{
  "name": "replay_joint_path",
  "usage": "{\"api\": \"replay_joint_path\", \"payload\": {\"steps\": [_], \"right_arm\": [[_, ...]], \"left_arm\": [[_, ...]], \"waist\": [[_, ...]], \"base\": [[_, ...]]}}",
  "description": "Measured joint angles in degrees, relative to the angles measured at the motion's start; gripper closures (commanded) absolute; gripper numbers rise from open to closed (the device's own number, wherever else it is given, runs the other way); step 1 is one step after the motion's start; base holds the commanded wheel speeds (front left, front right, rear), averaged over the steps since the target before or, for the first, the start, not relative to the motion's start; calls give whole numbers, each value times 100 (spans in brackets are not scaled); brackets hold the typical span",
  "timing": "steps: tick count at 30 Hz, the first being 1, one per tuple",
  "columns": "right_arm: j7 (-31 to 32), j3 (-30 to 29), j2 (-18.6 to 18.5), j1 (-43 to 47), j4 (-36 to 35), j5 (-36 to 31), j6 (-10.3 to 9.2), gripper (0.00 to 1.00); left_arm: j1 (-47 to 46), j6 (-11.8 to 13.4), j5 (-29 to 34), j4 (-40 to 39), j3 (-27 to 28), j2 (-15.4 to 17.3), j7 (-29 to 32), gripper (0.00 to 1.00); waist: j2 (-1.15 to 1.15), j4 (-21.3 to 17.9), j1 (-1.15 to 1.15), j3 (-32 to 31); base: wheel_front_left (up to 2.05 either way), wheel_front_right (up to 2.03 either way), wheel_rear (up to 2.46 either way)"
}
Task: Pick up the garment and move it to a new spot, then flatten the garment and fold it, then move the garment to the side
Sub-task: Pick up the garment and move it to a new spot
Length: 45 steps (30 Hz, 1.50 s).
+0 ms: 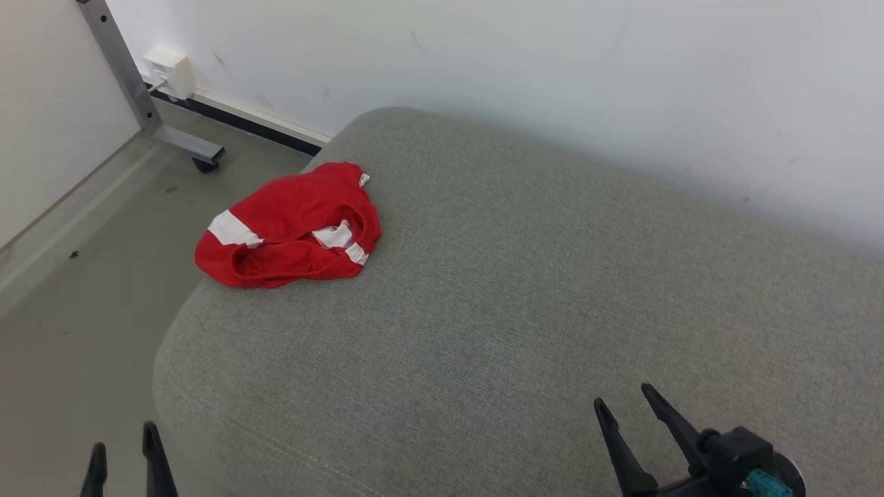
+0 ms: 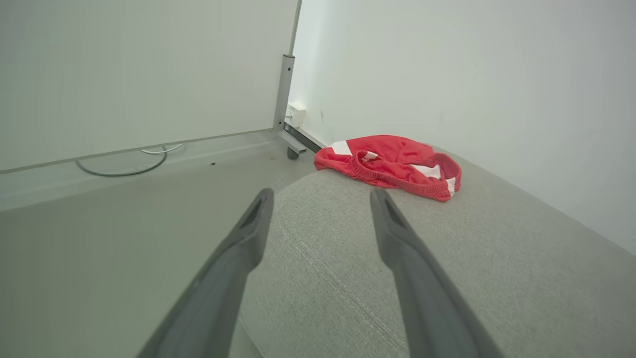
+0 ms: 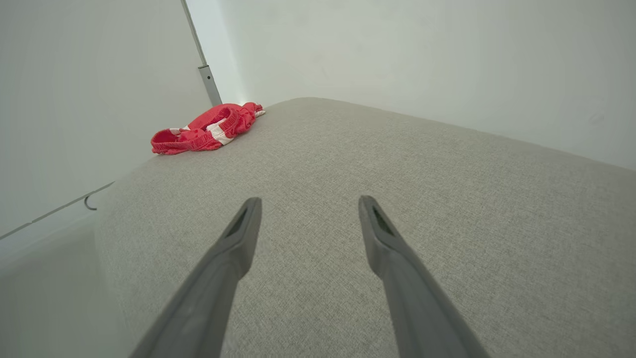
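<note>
Pickup pending: red shorts (image 1: pixel 290 221) are lying crumpled at the far-left corner of the grey cushion (image 1: pixel 518 276). The left hand (image 1: pixel 124 438) and right hand (image 1: pixel 623 395) are hovering wide, empty; reach required.

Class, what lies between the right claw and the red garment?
Only bare grey cushion separates the right claw from the garment; the right wrist view shows it plainly.

The garment (image 1: pixel 290 224) is red with white panels. It lies crumpled near the far left corner of the grey cushion (image 1: pixel 525 290).
</note>
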Motion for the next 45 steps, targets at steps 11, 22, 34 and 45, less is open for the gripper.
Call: {"api": "replay_joint_path", "payload": {"steps": [11, 22, 34, 45], "right_arm": [[722, -38, -611, -582, -1229, -233, 0, 0], [814, -29, -671, -993, -2031, -378, 0, 0], [500, 47, -434, -1166, -1970, -417, 0, 0], [259, 98, -293, -1329, -1828, -415, 1, 0]], "left_arm": [[-2202, -43, -1238, 510, 363, 590, 1455, 0], [-3875, 202, -2586, 1018, 1078, 1455, 3095, 0], [-4789, 1101, -3704, 1736, 1735, 1894, 4423, 0], [-4603, 1879, -3936, 1661, 1972, 2239, 5285, 100]], "waist": [[0, -361, 0, 798], [0, -1170, 2, 2214], [1, -2233, 2, 3301], [-3, -2972, -2, 3700]], "base": [[0, 0, 0], [0, 0, 0], [0, 0, 0], [0, 0, 0]]}}
